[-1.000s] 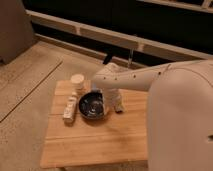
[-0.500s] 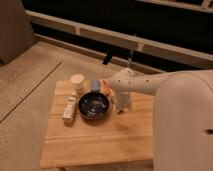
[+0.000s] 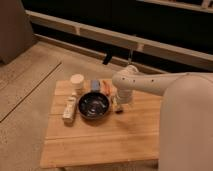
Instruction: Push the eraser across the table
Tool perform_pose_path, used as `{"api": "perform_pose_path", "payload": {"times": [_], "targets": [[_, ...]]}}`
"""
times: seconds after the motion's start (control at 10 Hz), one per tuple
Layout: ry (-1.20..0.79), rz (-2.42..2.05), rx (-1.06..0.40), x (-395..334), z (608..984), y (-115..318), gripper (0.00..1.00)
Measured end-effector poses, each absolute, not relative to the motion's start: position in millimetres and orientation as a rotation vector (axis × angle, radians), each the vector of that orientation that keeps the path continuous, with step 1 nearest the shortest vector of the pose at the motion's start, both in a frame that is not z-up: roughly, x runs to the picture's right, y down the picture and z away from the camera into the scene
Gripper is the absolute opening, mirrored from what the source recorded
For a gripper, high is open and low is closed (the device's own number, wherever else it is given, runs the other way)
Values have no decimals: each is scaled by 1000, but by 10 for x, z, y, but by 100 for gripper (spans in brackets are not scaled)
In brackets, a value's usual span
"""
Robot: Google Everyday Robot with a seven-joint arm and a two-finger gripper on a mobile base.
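The low table [image 3: 100,145] has a light wooden slatted top. My white arm reaches in from the right, and its wrist bends down over the table's middle rear. My gripper [image 3: 120,102] hangs just right of the dark bowl [image 3: 94,106], low over the planks. A small dark block with a lighter edge, the eraser [image 3: 118,109], lies right under the gripper next to the bowl's right rim. The gripper partly hides it, and I cannot tell whether they touch.
A white cup [image 3: 77,80] stands at the back left. A long white bar-shaped item [image 3: 70,107] lies left of the bowl. A blue block [image 3: 95,85] and an orange block [image 3: 106,87] sit behind the bowl. A raised ledge [image 3: 100,35] runs behind the table.
The arm's wrist has swung right and back from over the bowl, uncovering the blue and orange blocks. The gripper now sits at the bowl's right side.
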State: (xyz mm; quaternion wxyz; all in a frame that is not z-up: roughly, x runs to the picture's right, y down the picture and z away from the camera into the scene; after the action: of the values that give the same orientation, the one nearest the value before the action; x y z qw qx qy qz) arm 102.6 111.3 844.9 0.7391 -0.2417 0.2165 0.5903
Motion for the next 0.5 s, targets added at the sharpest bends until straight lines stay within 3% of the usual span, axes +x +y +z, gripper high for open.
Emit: {"api": "perform_pose_path", "payload": {"times": [0.5], "targets": [[590, 1405, -622, 1193, 8674, 1443, 65]]}}
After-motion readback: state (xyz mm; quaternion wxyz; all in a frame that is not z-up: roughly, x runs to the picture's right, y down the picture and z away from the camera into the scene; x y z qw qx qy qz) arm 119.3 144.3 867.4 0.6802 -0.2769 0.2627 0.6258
